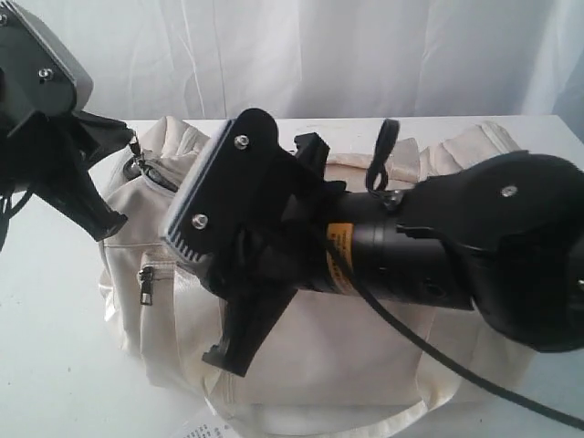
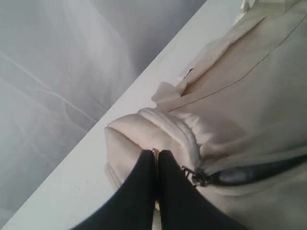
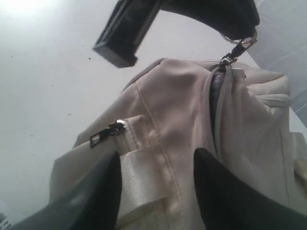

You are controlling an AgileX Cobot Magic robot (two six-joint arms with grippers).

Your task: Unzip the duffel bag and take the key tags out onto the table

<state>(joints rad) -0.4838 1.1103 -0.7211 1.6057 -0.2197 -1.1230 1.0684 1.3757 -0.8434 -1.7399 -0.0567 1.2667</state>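
Duffel bag (image 1: pixel 365 356): lies on your white bench (image 1: pixel 46 347).
Left fingers (image 2: pixel 139 191): together, you hold the zipper pull (image 3: pixel 235 50) at the bag's end.
Right fingers (image 3: pixel 96 196): apart, over the bag's side.

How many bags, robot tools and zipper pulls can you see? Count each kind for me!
duffel bag: 1
tools: 2 (left tool, right tool)
zipper pulls: 2 (top zipper pull, side pocket zipper pull)
Total: 5
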